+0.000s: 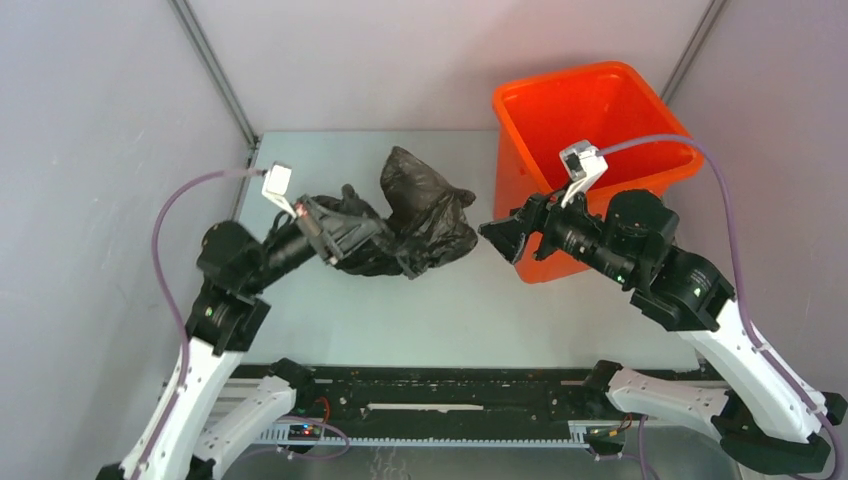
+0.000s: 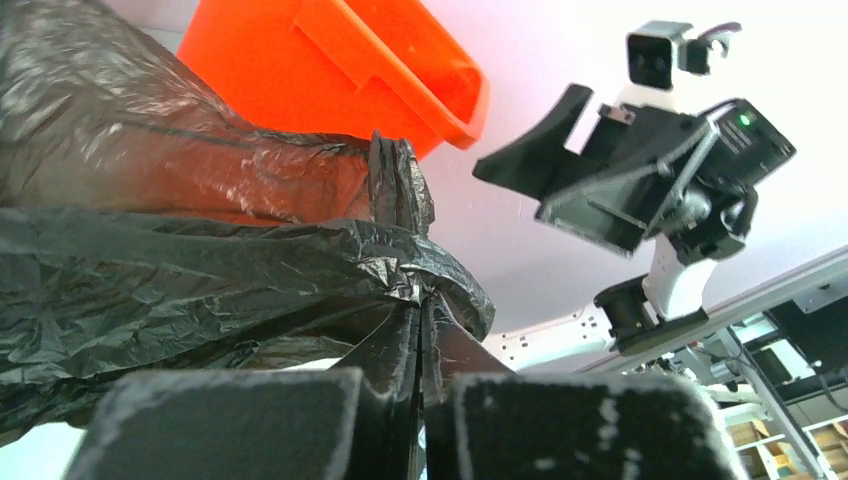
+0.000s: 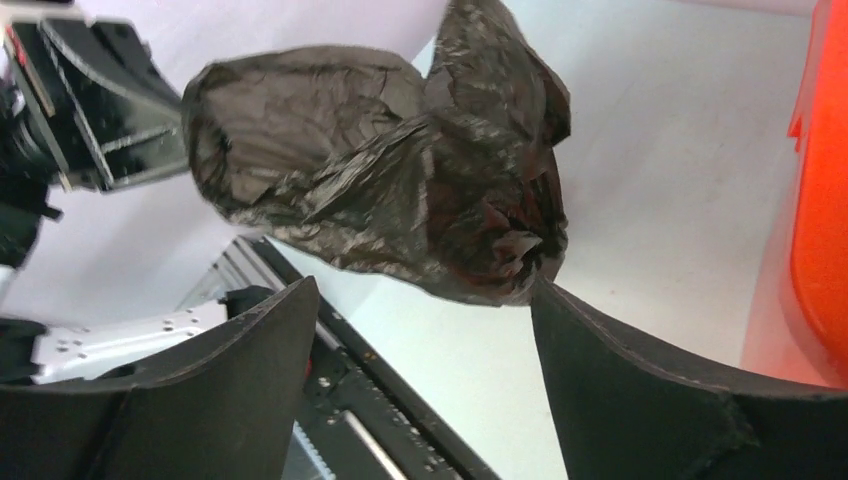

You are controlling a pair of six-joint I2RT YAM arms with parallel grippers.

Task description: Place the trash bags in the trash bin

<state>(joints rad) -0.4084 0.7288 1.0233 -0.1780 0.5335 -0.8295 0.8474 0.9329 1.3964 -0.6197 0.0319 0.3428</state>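
The black trash bags (image 1: 420,215) hang in a crumpled bundle above the table's middle; they also show in the left wrist view (image 2: 180,260) and the right wrist view (image 3: 400,190). My left gripper (image 1: 335,240) is shut on the bundle, with plastic pinched between its fingertips (image 2: 428,310). My right gripper (image 1: 500,240) is open and empty, just right of the bundle, not touching it; its fingers (image 3: 640,380) frame the bags from below. The orange trash bin (image 1: 590,110) stands at the back right, behind the right gripper, and shows in the left wrist view (image 2: 340,60).
A grey table top (image 1: 440,310) lies under the bags. Grey walls enclose the back and sides. A black rail (image 1: 440,395) runs along the near edge between the arm bases.
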